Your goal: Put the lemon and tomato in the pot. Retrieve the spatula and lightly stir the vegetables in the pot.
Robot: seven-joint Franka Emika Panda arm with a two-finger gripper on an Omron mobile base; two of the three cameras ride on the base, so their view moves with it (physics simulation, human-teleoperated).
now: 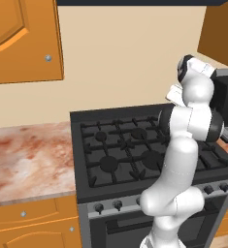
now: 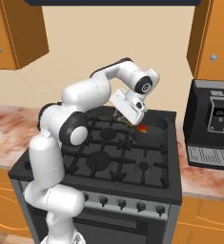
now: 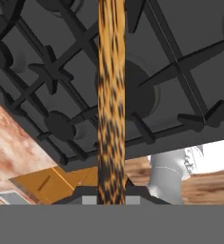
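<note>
Stirring step was in hand. The claw was clamped shut on the spatula, poised beside the pot on the stove's rear right burner; tomato inside, lemon unconfirmed. Next move likely called for gentle strokes within the rim

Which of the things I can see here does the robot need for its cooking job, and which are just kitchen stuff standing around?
Part of the job:
- slim brown wooden spatula, clamped in the gripper
- short round dark pot on the back right burner
- small red tomato inside the pot

Just standing about:
- black gas stove
- black coffee machine on the counter
- orange wall cabinets
</note>
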